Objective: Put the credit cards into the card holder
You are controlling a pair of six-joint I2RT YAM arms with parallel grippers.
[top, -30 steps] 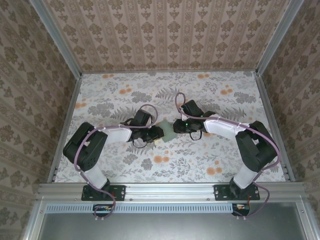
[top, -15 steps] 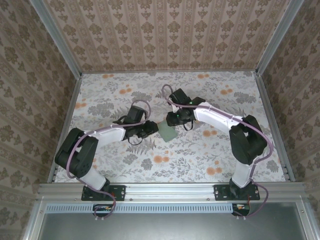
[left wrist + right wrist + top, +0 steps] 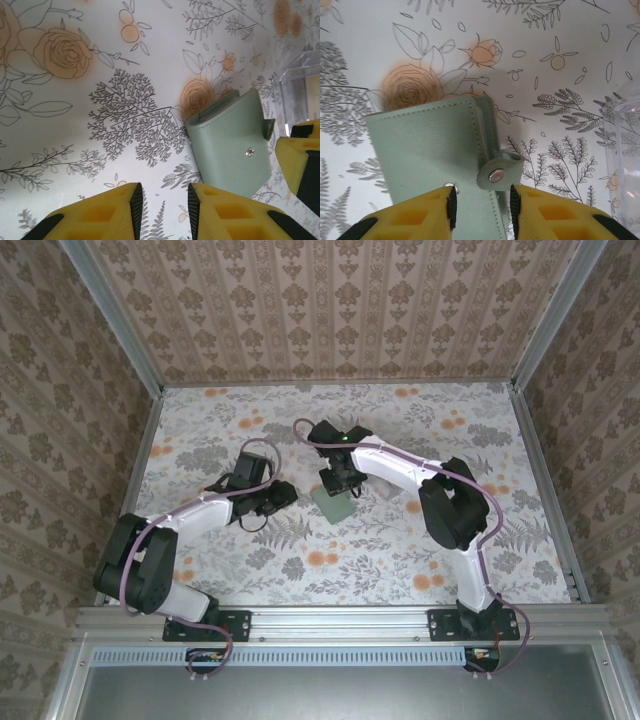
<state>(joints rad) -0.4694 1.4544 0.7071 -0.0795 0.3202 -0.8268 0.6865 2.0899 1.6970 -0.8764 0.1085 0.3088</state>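
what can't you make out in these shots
- Inside of the card holder: its folded cover hides it in both wrist views, and it is too small from the top camera.
- Clear tray: cut off by the right edge of both wrist views, so its contents cannot be told.
- Right gripper: its own fingers cover the near end of the card holder in the right wrist view, so whether they pinch it is unclear.

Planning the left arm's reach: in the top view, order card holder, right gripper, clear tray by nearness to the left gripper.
1. card holder, just to its right.
2. right gripper, at the holder's far edge.
3. clear tray, farthest right.
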